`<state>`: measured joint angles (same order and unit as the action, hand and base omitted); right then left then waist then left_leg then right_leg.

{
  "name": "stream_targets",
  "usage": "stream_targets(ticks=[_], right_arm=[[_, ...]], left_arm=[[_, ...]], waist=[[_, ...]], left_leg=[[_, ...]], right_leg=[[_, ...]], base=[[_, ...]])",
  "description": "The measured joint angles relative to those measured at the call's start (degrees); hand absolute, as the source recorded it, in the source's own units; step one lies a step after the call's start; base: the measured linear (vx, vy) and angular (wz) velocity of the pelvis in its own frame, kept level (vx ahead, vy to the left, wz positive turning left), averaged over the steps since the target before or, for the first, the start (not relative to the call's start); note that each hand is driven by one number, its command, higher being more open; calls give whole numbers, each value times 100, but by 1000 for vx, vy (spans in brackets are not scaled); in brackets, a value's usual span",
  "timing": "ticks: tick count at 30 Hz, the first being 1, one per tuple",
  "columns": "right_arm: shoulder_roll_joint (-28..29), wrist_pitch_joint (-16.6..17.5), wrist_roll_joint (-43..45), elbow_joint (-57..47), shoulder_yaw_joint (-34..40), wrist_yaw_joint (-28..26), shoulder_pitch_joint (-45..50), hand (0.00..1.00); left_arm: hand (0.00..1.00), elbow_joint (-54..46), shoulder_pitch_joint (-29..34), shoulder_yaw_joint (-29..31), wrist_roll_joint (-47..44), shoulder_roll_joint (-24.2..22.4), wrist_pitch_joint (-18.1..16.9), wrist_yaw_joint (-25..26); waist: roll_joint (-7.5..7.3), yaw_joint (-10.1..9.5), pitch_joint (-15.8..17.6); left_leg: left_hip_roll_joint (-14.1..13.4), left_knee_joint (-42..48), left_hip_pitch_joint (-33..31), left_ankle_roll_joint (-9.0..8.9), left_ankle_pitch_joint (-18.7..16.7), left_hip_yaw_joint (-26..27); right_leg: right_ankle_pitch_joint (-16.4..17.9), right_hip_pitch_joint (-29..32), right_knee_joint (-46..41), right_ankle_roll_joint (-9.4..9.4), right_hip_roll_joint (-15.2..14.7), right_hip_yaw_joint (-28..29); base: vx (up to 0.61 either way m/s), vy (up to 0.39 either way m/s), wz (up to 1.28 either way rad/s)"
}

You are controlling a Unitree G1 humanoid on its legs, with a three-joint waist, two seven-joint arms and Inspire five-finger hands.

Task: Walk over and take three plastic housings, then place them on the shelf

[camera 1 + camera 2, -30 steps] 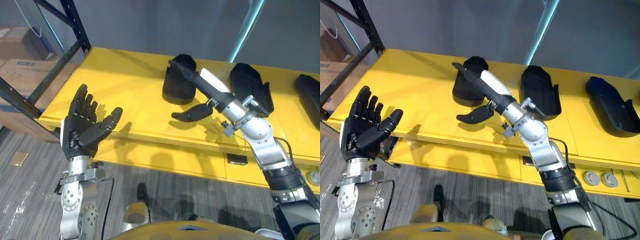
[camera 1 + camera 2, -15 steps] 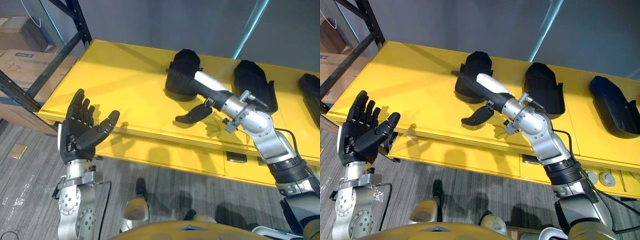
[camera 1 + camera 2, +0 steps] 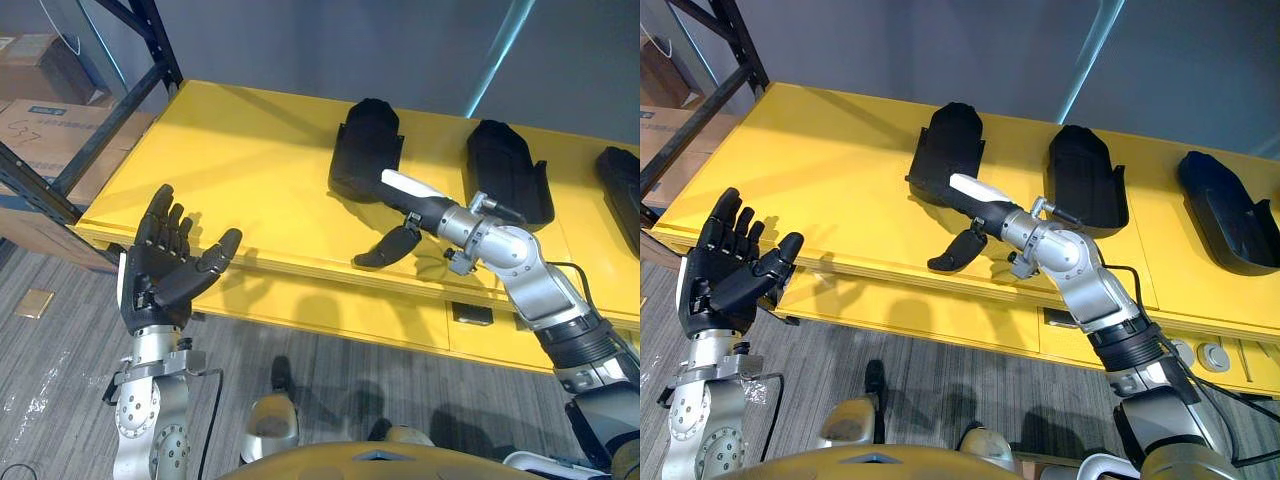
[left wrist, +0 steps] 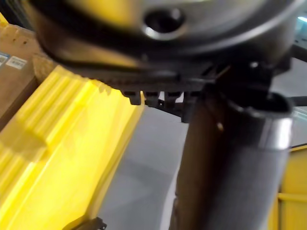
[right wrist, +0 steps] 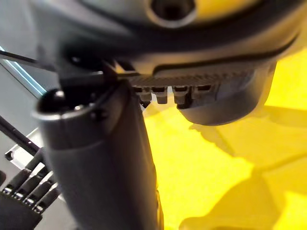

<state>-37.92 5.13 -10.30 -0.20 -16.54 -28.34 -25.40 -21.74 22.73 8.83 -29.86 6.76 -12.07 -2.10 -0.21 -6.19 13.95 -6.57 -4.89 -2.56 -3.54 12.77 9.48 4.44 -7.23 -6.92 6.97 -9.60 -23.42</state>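
Three black plastic housings lie in a row on the yellow table (image 3: 230, 160): the left one (image 3: 366, 148), the middle one (image 3: 506, 168) and the right one (image 3: 1225, 208). My right hand (image 3: 417, 208) hovers well above the table just in front of the left housing. It is open, with its straight fingers pointing toward that housing's near end and its thumb (image 3: 386, 246) hanging toward the table's front edge. Whether the fingers touch the housing I cannot tell. My left hand (image 3: 163, 268) is open and empty, palm facing right, in front of the table's left corner.
A dark shelf frame (image 3: 150, 50) rises at the table's back left corner, with cardboard boxes (image 3: 45, 115) behind it. Grey floor (image 3: 60, 380) lies in front of the table. The table's left half is bare yellow surface.
My right hand has moved down, staying open. The left hand has hardly moved. The camera shifted a little.
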Motion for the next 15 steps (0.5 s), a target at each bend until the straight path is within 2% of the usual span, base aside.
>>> stream_targets(ticks=[15], right_arm=[[9, -77, -23, 77, -38, 53, 30, 100]], left_arm=[[100, 0, 33, -177, 0, 101, 0, -91]], waist=[[-5, -20, -3]], left_leg=[[2, -1, 5, 2, 2, -3]], right_leg=[[8, 5, 1, -17, -1, -1]], base=[[0, 0, 0]])
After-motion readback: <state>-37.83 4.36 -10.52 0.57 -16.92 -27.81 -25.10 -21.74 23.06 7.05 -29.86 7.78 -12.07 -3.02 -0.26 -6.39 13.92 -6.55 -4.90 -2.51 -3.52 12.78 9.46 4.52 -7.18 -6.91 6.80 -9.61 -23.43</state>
